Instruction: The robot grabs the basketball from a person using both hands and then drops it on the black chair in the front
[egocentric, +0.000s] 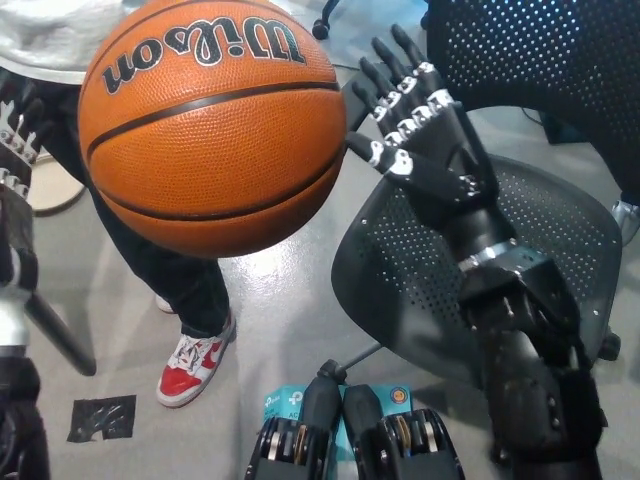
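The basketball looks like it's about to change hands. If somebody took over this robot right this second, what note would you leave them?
Right hand: black, open, raised beside the basketball, just off its right side, not clearly touching.
Left hand: at the picture's left edge beside the ball, mostly out of frame; open or shut cannot be told.
Basketball: in front of the person, high between the two hands; what holds it is hidden.
Black chair: to the right, seat bare, below the right arm.
Done: both hands brought up to the ball.
Left: close both hands on it, take it, drop it on the chair seat.
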